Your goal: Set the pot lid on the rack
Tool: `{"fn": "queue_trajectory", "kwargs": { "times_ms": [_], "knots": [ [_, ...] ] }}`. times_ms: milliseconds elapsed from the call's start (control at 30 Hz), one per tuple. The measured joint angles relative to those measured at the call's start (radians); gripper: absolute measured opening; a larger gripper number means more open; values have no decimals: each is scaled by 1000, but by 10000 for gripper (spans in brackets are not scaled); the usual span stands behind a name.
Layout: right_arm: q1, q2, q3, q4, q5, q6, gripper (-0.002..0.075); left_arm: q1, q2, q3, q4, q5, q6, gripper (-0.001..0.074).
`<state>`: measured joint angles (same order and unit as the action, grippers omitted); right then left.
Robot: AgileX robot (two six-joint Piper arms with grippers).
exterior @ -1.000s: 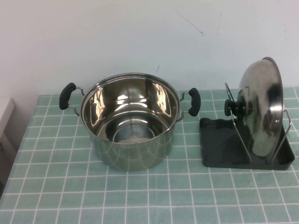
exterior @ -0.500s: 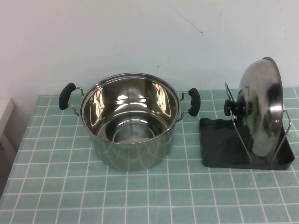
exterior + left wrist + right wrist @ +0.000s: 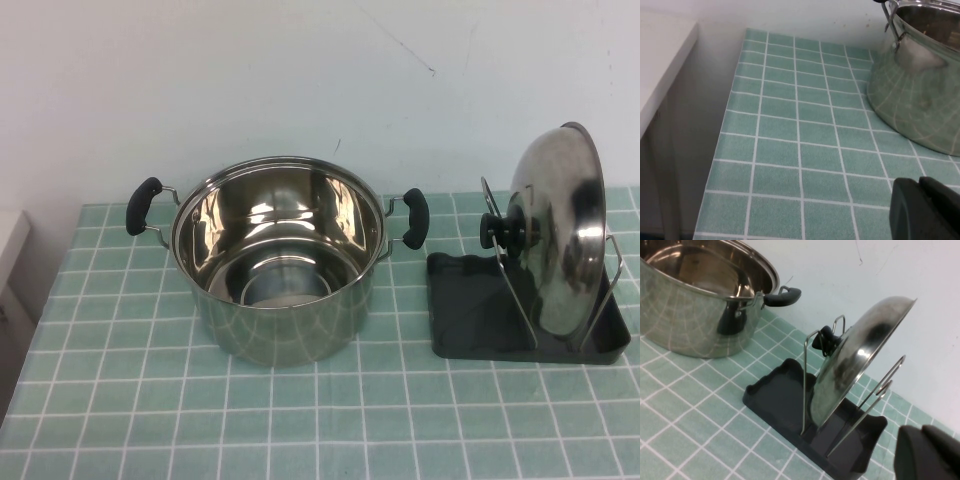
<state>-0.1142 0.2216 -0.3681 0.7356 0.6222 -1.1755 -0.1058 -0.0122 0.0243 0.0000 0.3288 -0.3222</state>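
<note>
high view: pot lid (image 3: 560, 240) upright in rack (image 3: 470, 310); left gripper (image 3: 927, 210), right gripper (image 3: 927, 452) out of view, both shut on nothing.

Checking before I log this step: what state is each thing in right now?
Pot lid: standing on edge in the rack, between its wires, knob toward the pot.
Rack: flat on the table, holding the lid.
Pot: upright, uncovered, empty.
Left hand: beside the pot, holding nothing.
Right hand: near the rack, holding nothing.
</note>
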Motion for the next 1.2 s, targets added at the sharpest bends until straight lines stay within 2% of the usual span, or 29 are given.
{"fn": "queue_trajectory", "kwargs": {
  "times_ms": [967, 1200],
  "knots": [
    [0, 0, 0, 4, 7, 0, -1, 1, 0, 0, 0, 3, 22, -2],
    [0, -10, 0, -23, -167, 17, -1, 1, 0, 0, 0, 3, 22, -2]
  ]
}}
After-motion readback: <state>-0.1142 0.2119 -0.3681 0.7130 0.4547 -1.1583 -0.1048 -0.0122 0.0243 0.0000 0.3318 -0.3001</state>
